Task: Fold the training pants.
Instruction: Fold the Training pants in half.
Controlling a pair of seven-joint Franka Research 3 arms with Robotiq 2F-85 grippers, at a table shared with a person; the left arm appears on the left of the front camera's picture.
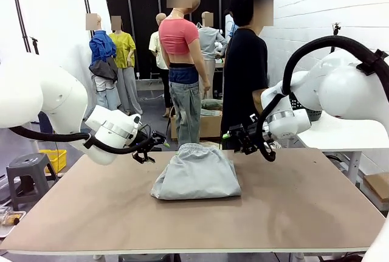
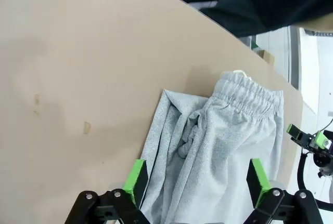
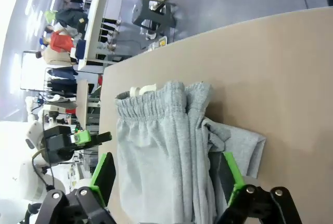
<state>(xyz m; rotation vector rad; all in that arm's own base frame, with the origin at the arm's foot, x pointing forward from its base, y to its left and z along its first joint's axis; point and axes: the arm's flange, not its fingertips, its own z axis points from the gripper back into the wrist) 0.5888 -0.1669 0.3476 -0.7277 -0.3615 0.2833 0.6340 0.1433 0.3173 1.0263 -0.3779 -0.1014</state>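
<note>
The training pants (image 1: 196, 175) lie folded in a light grey bundle at the table's middle, the gathered waistband at the far end toward the person. My left gripper (image 1: 150, 150) hovers open just left of the waistband, above the table. My right gripper (image 1: 242, 138) hangs open just right of the waistband. Through the left wrist camera the pants (image 2: 218, 146) lie below and between the green pads (image 2: 137, 178), nothing gripped, and the waistband's elastic shows. From the right wrist the pants (image 3: 161, 156) lie under spread fingers (image 3: 103, 174) with a white drawstring (image 3: 143, 89) sticking out.
A person in a black shirt (image 1: 244, 73) stands at the table's far edge behind the pants. The brown table (image 1: 304, 207) has free room left, right and in front of the bundle. A grey stool (image 1: 27, 174) and a yellow crate (image 1: 55, 158) stand on the floor at left.
</note>
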